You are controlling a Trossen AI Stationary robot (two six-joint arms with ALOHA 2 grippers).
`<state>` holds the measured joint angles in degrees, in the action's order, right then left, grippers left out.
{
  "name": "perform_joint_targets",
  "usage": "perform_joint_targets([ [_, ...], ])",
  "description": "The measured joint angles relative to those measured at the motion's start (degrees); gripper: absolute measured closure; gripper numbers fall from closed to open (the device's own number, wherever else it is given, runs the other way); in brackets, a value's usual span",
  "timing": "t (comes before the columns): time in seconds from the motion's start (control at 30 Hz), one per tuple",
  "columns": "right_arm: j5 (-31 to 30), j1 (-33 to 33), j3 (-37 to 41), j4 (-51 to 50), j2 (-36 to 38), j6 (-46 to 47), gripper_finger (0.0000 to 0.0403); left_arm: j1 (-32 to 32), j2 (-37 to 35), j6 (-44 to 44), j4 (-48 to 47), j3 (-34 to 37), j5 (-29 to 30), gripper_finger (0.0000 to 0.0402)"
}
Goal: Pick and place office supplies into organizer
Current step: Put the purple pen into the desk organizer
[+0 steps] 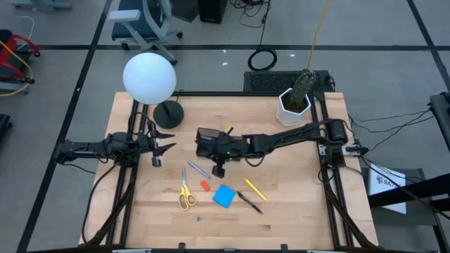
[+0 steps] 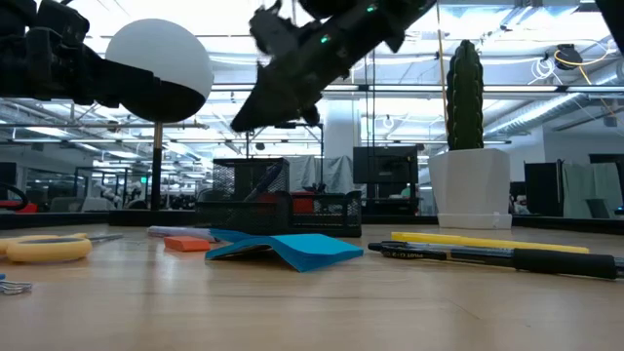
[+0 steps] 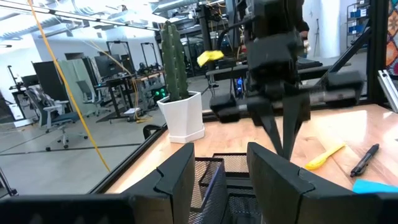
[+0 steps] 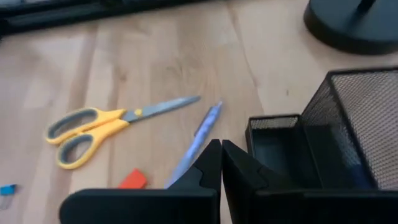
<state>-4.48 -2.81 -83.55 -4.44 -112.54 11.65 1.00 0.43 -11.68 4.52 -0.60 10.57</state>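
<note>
Seven supplies lie loose on the wooden table [image 1: 295, 211], none yet in the organizer. Taking the table centre as the clock hub in the overhead view and working from the near edge outward: the blue square pad [image 1: 224, 196] lies at 6 o'clock, the black pen [image 1: 249, 202] just beside it toward 5, the yellow pen [image 1: 254, 189] a little farther out. The yellow-handled scissors [image 1: 185, 191] lie at 7 o'clock, the red eraser-like piece [image 1: 205, 185] between scissors and pad, the purple-grey pen [image 1: 197, 169] beyond it.

The right gripper [image 1: 218, 169] hangs near the hub, above the table, fingers pressed fully together and holding nothing; its wrist camera looks down on the purple-grey pen and the scissors. Just behind it stands the black mesh organizer [image 1: 208, 140], at about 11 o'clock.

The left gripper [image 1: 157, 149] waits at 9 o'clock, fingers parted, empty.

Judged step: approach for a first pick, probably the purple-grey pen. The next move calls for parting the right fingers, descending astride the barrel, then closing.
</note>
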Motion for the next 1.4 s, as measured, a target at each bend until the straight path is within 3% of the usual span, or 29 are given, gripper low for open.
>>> perform_joint_targets([
  [0.63, -1.7, -0.3, -27.9, -25.9, -18.5, 4.5, 0.0399, 0.0, 0.0, 0.1, 0.0, 0.0, 0.0, 0.0247],
  [1.1, -1.5, -3.0, -29.3, -27.6, -19.6, 10.2, 0.0395, 0.0, 0.0, 0.0, 0.0, 0.0, 0.0, 0.0247],
  [1.4, -1.5, -4.1, -29.0, -27.2, -21.2, 10.8, 0.0321, 0.0, 0.0, 0.0, 0.0, 0.0, 0.0, 0.0247],
])
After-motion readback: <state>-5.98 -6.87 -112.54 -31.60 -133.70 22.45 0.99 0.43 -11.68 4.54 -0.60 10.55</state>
